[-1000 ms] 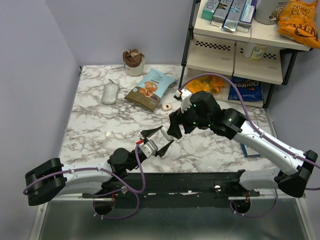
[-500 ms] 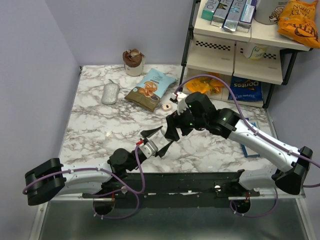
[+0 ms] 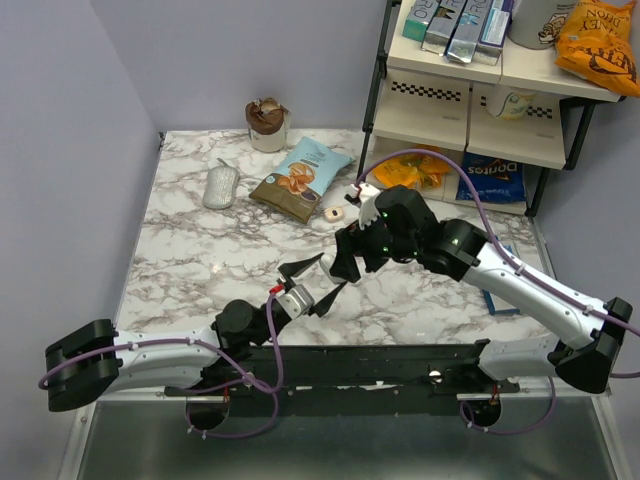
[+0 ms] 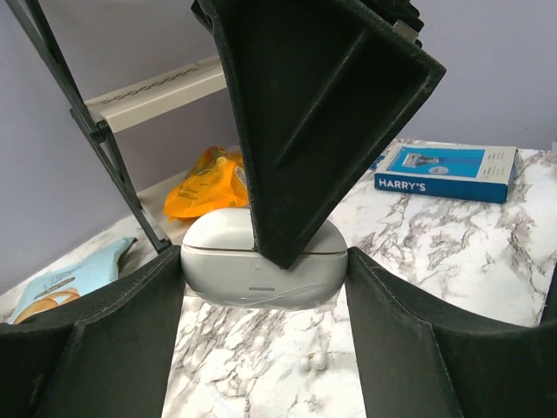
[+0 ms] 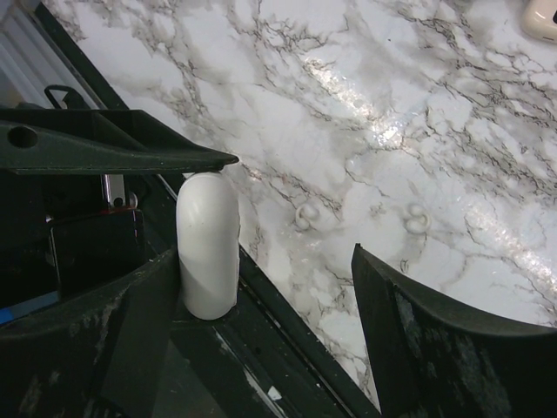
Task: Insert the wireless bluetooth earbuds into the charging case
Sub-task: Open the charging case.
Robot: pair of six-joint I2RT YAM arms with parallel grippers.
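**Case clamped in your left gripper, both earbuds on the marble**

Your left gripper (image 3: 330,272) reaches up from the near edge of the table (image 3: 200,250), around the middle of that edge. It is pinching the charging case (image 4: 264,270). In the left wrist view the case spans the full gap between the two fingers and touches both. It sits above the marble with its lid seam showing and the lid down.

Your right gripper (image 5: 265,252) comes in from the right side and meets the left one over the same spot. Its fingers are spread wide, with nothing between them. In the left wrist view one right finger (image 4: 313,122) points down across the front of the case, its tip over the lid seam. You cannot tell from these views whether it is touching.

In the right wrist view the case (image 5: 207,244) appears edge-on, just beside that gripper's left-hand finger.

The earbuds (image 5: 305,216) are both out of the case. They lie near each other but apart on the bare marble below the grippers, toward the near edge. In the left wrist view they show as small white shapes (image 4: 312,364) under the case.

A blue Harry's box (image 4: 444,172) lies at the right edge. A snack bag (image 3: 300,180) and a grey oval object (image 3: 220,187) sit toward the far edge.
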